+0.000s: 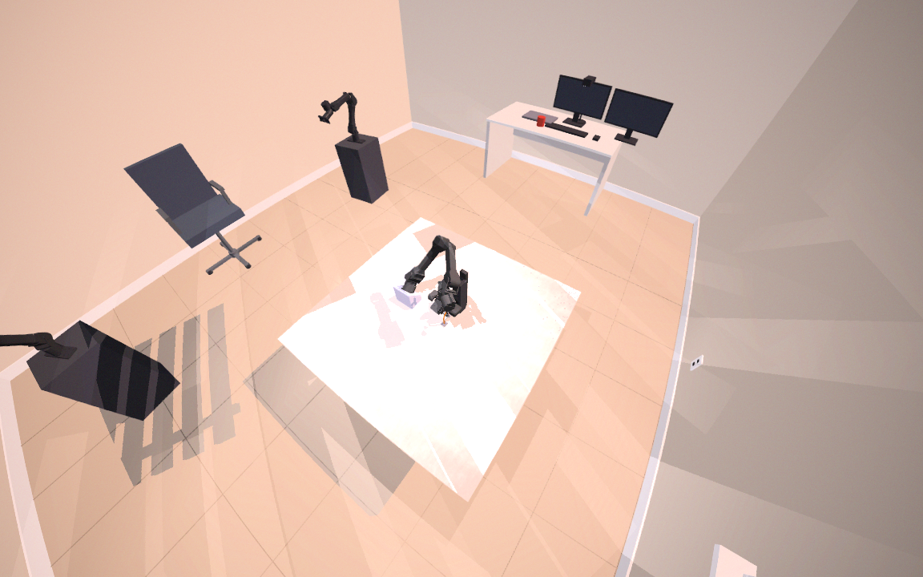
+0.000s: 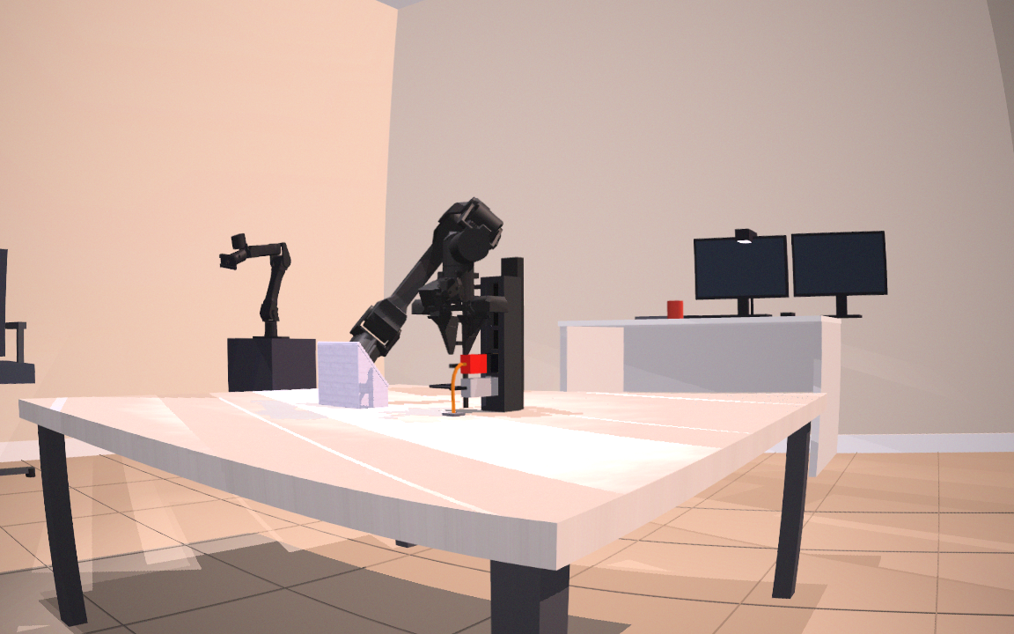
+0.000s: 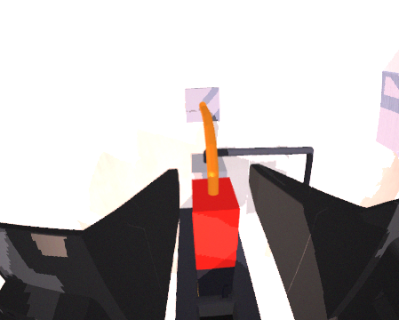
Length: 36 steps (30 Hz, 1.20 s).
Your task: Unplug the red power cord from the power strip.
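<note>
The black power strip (image 1: 462, 292) (image 2: 512, 339) (image 3: 186, 262) stands upright on the table (image 2: 321, 492). The red plug (image 2: 473, 363) (image 3: 215, 237) sits at its face, low down, with a black part between the red body and the strip. An orange cord (image 2: 454, 392) (image 3: 211, 142) bends from the plug down to a small flat plate (image 2: 453, 413) (image 3: 193, 99) on the table. My gripper (image 2: 459, 352) (image 3: 214, 175) is partly open and empty. It points down just above the plug, with the plug below and between the fingers in the wrist view. Any contact with the plug cannot be told.
A pale grey block (image 2: 482, 387) sits on the strip below the red plug. A thin black rod frame (image 3: 266, 151) stands beside it, partly hidden by my hand in the exterior view. A pale wedge-shaped block (image 1: 406, 295) (image 2: 341, 374) is at my arm's base.
</note>
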Tool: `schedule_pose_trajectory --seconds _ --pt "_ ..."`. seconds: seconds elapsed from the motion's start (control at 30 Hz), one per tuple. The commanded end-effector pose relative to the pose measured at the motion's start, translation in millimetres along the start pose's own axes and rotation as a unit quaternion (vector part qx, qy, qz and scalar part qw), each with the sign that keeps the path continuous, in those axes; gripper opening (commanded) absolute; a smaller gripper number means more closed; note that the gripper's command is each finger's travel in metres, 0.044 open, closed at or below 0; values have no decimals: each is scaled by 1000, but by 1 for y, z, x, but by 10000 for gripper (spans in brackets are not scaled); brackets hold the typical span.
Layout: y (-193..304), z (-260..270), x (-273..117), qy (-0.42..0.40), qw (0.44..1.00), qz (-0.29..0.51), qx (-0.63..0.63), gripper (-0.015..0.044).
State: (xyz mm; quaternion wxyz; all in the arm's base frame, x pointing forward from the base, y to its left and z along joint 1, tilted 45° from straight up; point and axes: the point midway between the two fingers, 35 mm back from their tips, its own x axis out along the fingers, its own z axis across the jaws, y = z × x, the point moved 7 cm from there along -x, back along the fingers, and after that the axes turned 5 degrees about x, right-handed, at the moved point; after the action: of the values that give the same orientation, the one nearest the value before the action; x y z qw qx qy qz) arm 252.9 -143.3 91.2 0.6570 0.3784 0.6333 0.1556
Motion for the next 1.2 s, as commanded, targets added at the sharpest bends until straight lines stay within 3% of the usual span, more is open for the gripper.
schedule_pose_trajectory --seconds 0.0,1.0,1.17 --pt "7 -1 0 1 1000 2 1 160" --pt "32 -4 12 1 1000 3 1 160" --pt "32 -3 10 1 1000 1 0 48"
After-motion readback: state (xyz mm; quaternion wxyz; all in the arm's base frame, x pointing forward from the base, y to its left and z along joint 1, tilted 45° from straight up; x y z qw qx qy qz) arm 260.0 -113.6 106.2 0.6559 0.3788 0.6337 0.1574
